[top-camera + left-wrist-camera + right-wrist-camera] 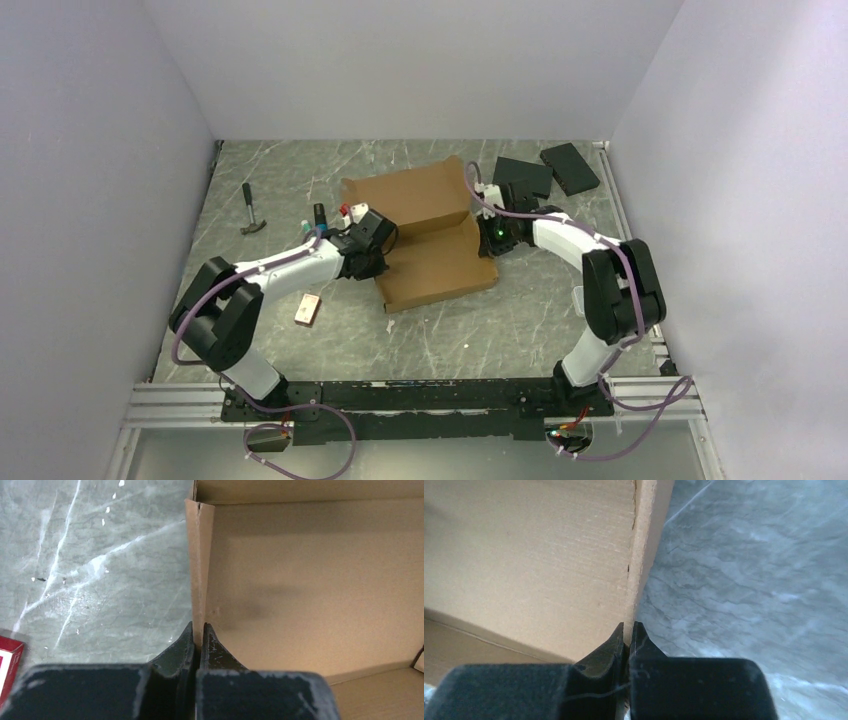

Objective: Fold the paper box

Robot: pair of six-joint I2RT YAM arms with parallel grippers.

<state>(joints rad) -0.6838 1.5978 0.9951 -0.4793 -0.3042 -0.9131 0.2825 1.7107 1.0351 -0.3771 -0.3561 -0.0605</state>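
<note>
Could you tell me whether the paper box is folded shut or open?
Open: the paper box shows its bare inside, unlidded; left fingers and right fingers each pinch a raised side wall.

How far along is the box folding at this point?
Roughly midway at best. Done: the paper box has its left side wall standing upright along its crease. In hand: the left hand is pinched shut on that wall's edge, and the right hand is pinched shut on the opposite side wall. Left: the box lies open, its rear panel not closed over the base.
</note>
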